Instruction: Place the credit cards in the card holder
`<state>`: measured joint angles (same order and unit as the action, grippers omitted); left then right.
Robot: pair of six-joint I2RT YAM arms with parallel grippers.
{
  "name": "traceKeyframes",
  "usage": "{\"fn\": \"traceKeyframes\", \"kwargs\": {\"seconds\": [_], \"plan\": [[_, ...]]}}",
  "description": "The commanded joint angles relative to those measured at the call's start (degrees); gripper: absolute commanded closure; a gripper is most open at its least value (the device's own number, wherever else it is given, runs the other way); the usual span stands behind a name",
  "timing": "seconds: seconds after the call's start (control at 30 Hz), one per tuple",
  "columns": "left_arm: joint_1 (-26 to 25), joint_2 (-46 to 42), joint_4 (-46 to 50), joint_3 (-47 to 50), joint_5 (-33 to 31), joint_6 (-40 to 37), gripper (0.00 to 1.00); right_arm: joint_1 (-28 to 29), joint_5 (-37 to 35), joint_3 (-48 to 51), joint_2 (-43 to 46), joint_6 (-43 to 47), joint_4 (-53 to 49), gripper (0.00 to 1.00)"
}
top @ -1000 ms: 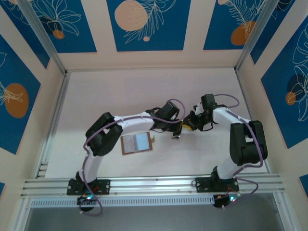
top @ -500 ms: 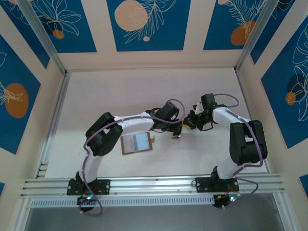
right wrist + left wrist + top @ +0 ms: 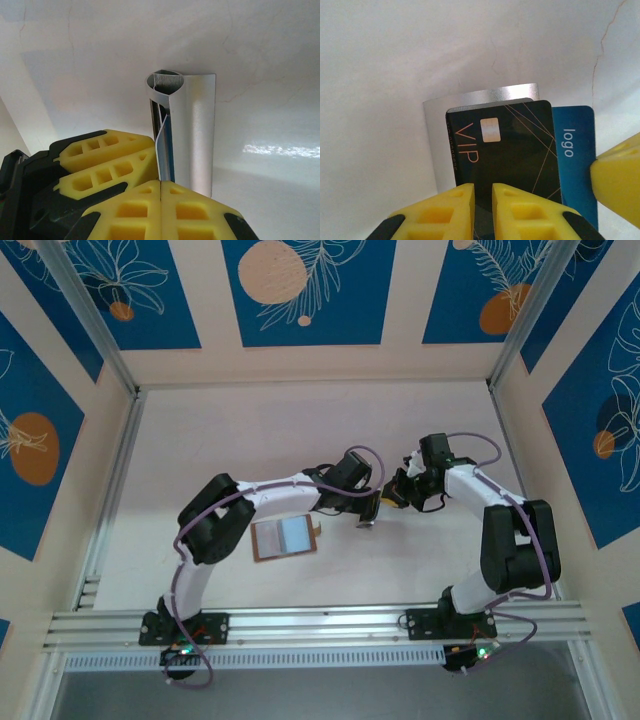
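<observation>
Right gripper (image 3: 160,183) is clenching blue card (image 3: 575,165), probably to pull it from sleeve (image 3: 195,135). Left gripper (image 3: 483,194) is hovering nearly closed at black card (image 3: 510,150); grip unclear. Card holder (image 3: 285,538) is lying open by left arm (image 3: 262,495).

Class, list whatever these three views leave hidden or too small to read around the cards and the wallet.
1. Top external: the pockets of the brown leather folding wallet are too small to make out.
2. Left wrist: the yellow left fingers cover the lower edges of the black VIP card and the blue logo card.
3. Right wrist: the shut right fingers hide what they pinch at the near end of the silvery-grey metal sleeve.
</observation>
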<state>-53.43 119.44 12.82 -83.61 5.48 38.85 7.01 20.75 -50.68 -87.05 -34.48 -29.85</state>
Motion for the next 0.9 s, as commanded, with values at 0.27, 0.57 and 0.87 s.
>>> {"fn": "traceKeyframes", "kwargs": {"seconds": [0.27, 0.57, 0.87], "plan": [[-0.95, 3.19, 6.42, -2.27, -3.18, -2.5, 0.83, 0.16, -0.15, -0.05, 2.11, 0.2, -1.71, 0.97], [-2.46, 5.08, 8.18, -3.13, -6.68, -3.6, 0.84, 0.03, -0.46, 0.14, 2.4, 0.27, -2.23, 0.89], [-2.73, 5.52, 8.31, -3.14, -7.24, -3.41, 0.84, 0.18, -1.59, 0.41, 3.03, 0.55, -3.01, 0.77]]}}
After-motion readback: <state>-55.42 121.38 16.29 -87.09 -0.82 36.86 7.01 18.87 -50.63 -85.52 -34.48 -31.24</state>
